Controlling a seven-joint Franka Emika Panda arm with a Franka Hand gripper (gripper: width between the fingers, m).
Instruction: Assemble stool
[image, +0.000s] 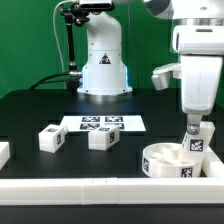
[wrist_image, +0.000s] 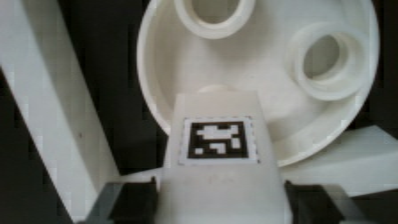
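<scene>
Gripper (image: 192, 127) tight on leg (image: 197, 141) — at seat (image: 160, 160)

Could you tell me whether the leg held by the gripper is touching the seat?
Cannot tell. The exterior view shows the leg overlapping the seat; the wrist view looks down along it, hiding its lower end.

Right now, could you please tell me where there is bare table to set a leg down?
Bare table lies at the exterior view's left behind the loose leg, and between the second leg and the seat. It is crowded at the seat, where the claw holds a third leg, and by the marker board.
</scene>
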